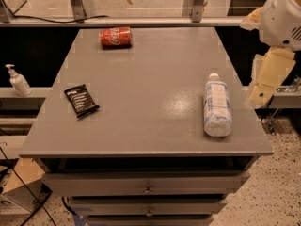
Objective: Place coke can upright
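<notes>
The coke can (115, 36) is red with white script and lies on its side at the far left of the grey table (150, 69). My gripper (264, 81) is the cream-coloured part hanging below the white arm (282, 15) at the right edge of the view. It is off the table's right side and far from the can. It holds nothing that I can see.
A clear water bottle (217, 106) with a white cap lies on its side near the table's right front. A black snack packet (81, 100) lies at the left. A soap dispenser (18, 80) stands on a ledge left of the table. Drawers (148, 187) sit below the table top.
</notes>
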You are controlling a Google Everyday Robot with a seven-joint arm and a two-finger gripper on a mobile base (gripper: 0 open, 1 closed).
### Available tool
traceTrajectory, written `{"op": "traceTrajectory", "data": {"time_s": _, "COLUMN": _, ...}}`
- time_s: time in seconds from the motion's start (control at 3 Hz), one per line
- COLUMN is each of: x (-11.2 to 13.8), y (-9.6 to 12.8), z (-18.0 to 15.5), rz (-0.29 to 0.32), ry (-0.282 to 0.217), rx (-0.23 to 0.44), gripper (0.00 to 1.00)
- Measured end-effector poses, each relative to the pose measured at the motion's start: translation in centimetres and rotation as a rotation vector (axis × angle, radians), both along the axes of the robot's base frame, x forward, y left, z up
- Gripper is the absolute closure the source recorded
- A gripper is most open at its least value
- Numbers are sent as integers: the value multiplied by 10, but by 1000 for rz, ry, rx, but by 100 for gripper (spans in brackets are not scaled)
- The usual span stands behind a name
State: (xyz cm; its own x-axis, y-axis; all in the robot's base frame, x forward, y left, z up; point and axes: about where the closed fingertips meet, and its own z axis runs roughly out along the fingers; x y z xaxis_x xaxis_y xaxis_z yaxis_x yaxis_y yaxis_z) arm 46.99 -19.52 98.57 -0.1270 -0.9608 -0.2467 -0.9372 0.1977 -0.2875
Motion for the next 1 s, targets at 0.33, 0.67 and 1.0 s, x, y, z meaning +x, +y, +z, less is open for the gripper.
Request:
{"op": "traceTrajectory", "data": {"time_s": 0.33, "x": 4, "y": 15, "z": -8, "rz": 70, "ry": 21, "rx": -72, "gripper": 0}}
{"op": "traceTrajectory", "data": {"time_s": 0.67, "x": 20, "y": 41, "z": -13, "rz": 165, "ry": 24, "rx": -148, "gripper": 0}}
{"op": "traceTrajectory", "data": {"time_s": 1.0, "x": 43, "y": 72, "z": -18, "rz": 263, "ry": 25, "rx": -198, "gripper": 0}}
